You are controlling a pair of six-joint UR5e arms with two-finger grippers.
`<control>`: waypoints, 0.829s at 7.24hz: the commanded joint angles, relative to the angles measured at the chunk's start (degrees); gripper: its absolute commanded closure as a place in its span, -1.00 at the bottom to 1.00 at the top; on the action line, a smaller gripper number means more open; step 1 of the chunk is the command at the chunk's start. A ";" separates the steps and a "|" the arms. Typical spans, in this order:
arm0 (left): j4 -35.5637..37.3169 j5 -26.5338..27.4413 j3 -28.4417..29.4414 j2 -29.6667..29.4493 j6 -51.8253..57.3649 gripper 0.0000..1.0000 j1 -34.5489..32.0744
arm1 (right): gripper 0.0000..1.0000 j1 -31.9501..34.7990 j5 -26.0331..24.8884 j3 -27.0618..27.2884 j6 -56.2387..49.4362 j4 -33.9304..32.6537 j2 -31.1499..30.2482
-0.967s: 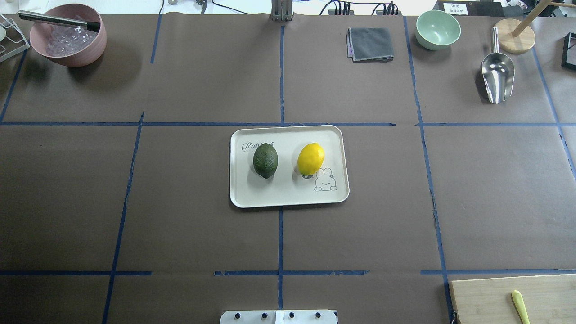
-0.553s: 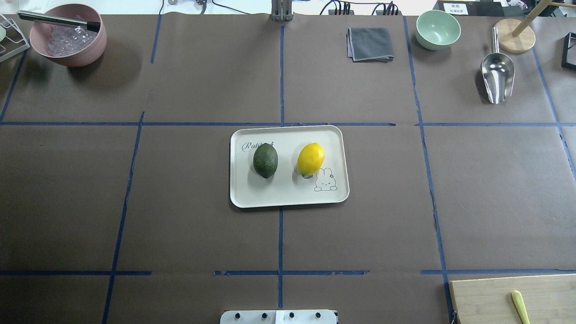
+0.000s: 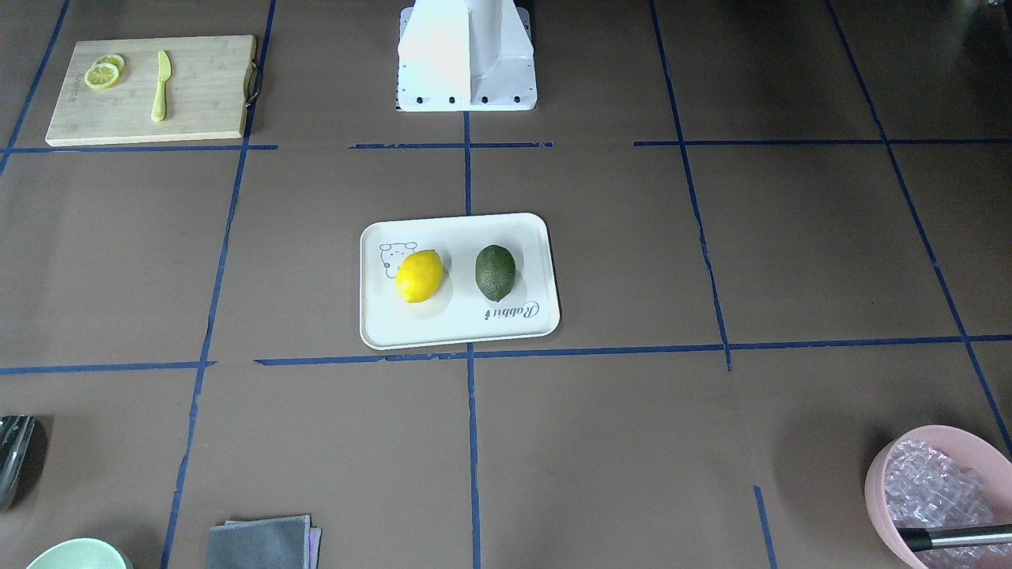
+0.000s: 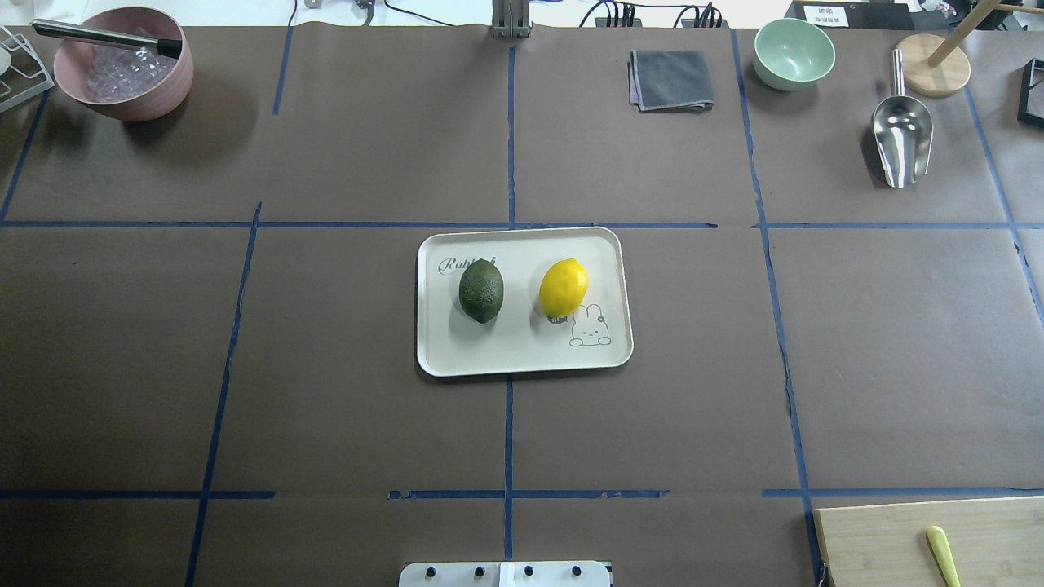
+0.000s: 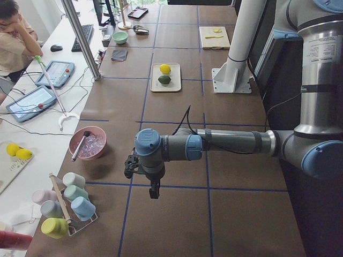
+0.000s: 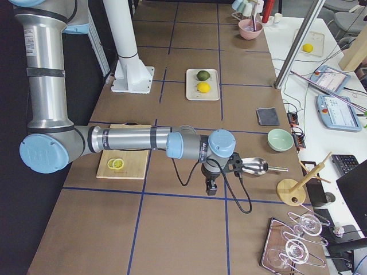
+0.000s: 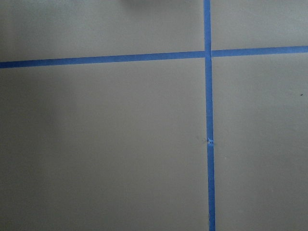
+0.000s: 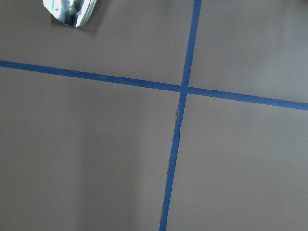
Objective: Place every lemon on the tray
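A: Where are the lemon and the avocado?

B: Both lie on the tray (image 4: 510, 352), mid-table. The avocado is toward the robot's left, partly covering the "Rabbit" script. The yellow lemon (image 4: 564, 287) is toward its right, touching the rabbit drawing. They lie side by side with a gap between them, neither touching the rim.

A: And the grippers?

B: The left gripper (image 5: 154, 191) shows only from the table's left end. It points down over the brown table (image 4: 326, 367), well apart from the tray and nearer the pink bowl (image 4: 122, 65). I cannot tell whether its jaws are parted or closed. Its wrist camera sees only paper and crossed blue tape.

A: The right one?

B: The right gripper (image 6: 211, 188) shows only from the opposite end, also pointing down, just beside the scoop (image 6: 252, 167). Its jaws cannot be judged either. Nothing hangs from either gripper.

A: Anything else about?

B: A cutting board (image 3: 150, 91) with lemon slices (image 3: 103, 75) and a knife (image 3: 160, 87), a green bowl (image 4: 794, 53) and a grey cloth (image 4: 670, 79).
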 commanded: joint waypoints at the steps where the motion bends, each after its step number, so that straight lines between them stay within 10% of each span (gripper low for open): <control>1: 0.01 0.00 0.09 0.01 0.00 -1.00 0.00 | -0.99 -0.07 0.36 -1.17 -0.07 -0.07 0.70; 6: -0.08 0.00 0.09 -0.25 0.00 -1.00 0.09 | -0.99 0.02 0.79 0.49 -0.15 -0.42 0.00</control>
